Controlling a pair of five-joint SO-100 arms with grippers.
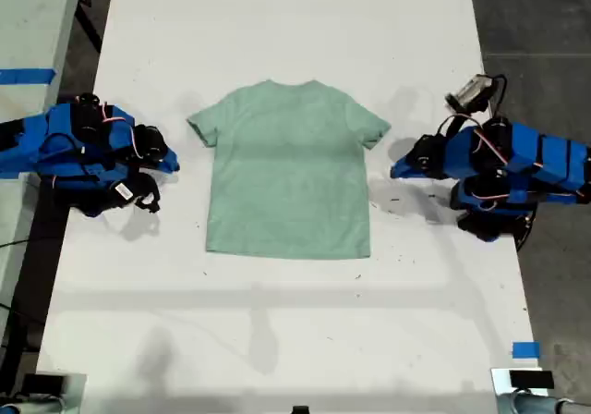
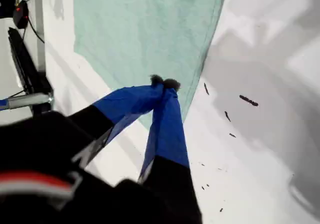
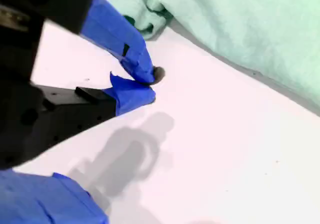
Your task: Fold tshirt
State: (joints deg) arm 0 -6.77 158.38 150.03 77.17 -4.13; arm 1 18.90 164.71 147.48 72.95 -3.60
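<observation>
The tshirt [image 1: 288, 169] is seen whole and flat on the table [image 1: 277, 26] in the exterior view, and the wrist views show my first gripper [image 2: 164, 83] and my second gripper [image 3: 150, 79] with jaws together.

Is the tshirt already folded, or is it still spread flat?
Spread flat. The tshirt lies open on the table, both sleeves out, hem straight, no fold visible.

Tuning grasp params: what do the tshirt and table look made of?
Tshirt: soft heathered knit, likely cotton blend, matte; its mottled mint surface lies limp and flat. Table: smooth white hard top, perhaps laminate, with faint sheen and soft shadows.
</observation>
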